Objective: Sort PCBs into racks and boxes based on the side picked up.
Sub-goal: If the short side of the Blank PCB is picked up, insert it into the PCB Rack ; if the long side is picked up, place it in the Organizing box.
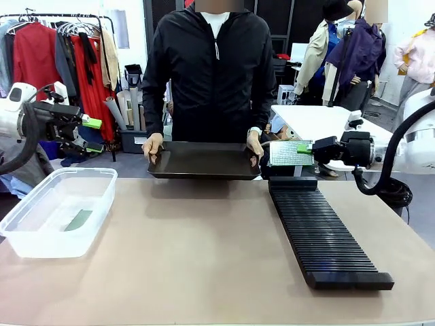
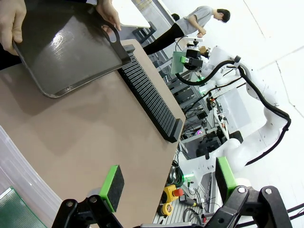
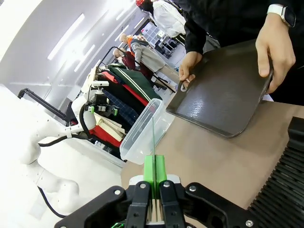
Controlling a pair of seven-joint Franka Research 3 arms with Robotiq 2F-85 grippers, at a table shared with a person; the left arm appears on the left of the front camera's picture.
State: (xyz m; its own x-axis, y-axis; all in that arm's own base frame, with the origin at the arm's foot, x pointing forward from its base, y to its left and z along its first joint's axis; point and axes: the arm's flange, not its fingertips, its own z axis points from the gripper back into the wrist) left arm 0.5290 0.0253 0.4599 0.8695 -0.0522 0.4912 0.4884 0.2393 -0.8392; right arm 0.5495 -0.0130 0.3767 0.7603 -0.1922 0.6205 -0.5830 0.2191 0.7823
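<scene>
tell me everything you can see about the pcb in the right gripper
The PCB is a thin, flat green rectangular board, its lighter, finely patterned face turned toward the front camera. It stands on edge, long side level, pinched at one short end by the right gripper between its green pads. It hangs in the air over the far end of the black slotted rack, apart from it.

1. Bare table (image 1: 197, 251) is left between the tub (image 1: 47, 244) and the rack (image 1: 323, 234).
2. The far edge is blocked by a tray (image 1: 204, 161) held in a person's hands (image 1: 153, 145).
3. The rack's far end is overhung by the right gripper (image 1: 304, 147) and its board (image 1: 287, 155).
</scene>
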